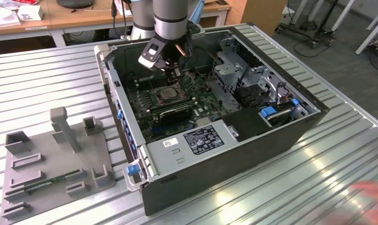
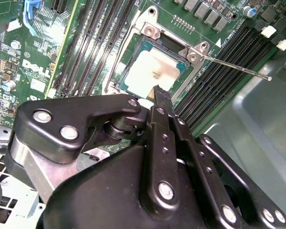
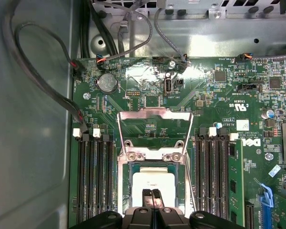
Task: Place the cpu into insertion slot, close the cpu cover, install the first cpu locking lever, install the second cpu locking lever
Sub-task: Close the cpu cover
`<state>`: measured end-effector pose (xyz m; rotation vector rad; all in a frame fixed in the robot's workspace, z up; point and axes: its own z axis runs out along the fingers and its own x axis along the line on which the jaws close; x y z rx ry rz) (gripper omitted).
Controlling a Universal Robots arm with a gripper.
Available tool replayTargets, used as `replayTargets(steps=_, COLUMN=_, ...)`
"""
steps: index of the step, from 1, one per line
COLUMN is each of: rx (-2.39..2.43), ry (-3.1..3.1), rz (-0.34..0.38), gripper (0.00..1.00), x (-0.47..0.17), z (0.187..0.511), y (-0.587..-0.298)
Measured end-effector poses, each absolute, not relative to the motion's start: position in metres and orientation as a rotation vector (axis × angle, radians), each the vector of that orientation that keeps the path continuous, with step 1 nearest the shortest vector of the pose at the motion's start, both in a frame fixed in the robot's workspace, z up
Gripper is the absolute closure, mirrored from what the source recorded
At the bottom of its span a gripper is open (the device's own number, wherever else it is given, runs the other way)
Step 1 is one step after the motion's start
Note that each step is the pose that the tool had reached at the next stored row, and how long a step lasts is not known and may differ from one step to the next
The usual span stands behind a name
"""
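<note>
Silver-tan metal of the cpu (image 3: 152, 183) is seen lying flat inside the insertion slot (image 3: 126, 183) in the first wrist view, so the first step is judged complete. The cpu cover (image 3: 155, 113) is shown raised off the slot, its cut-out framing bare green circuit board (image 3: 219, 95); closure is not yet done. A thin locking lever (image 2: 238, 67) is seen in the second wrist view projecting free over the memory slots (image 2: 214, 90), and both levers are judged uninstalled. The claw (image 3: 151, 193) is shown with its fingers pressed together and nothing held, poised at one edge of the cpu; contact cannot be confirmed. In the exterior view the claw is placed at upper centre, inside the open computer case (image 1: 239, 154) on the ribbed worktop (image 1: 51, 79).
</note>
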<state>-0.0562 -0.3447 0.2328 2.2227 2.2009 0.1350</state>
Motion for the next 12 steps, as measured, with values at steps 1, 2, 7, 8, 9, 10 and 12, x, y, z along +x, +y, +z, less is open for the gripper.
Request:
replayTargets(steps=1, rx=2.223, ry=2.201, rz=0.135, gripper=0.89, x=-0.056, z=0.2329, y=-0.3447)
replayTargets(steps=2, rx=2.223, ry=2.201, rz=0.135, gripper=0.89, x=-0.056, z=0.2329, y=-0.3447)
replayTargets(steps=7, rx=2.223, ry=2.201, rz=0.135, gripper=0.89, x=-0.0559, z=0.2329, y=-0.3447)
replayTargets(steps=8, rx=2.223, ry=2.201, rz=0.135, gripper=0.89, x=-0.0558, z=0.2329, y=-0.3446)
replayTargets(steps=9, rx=2.223, ry=2.201, rz=0.135, gripper=0.89, x=-0.0558, z=0.2331, y=-0.3446)
replayTargets(steps=10, rx=2.223, ry=2.201, rz=0.134, gripper=0.89, x=-0.0558, z=0.2335, y=-0.3446)
replayTargets(steps=12, rx=2.223, ry=2.201, rz=0.135, gripper=0.89, x=-0.0558, z=0.2349, y=-0.3447)
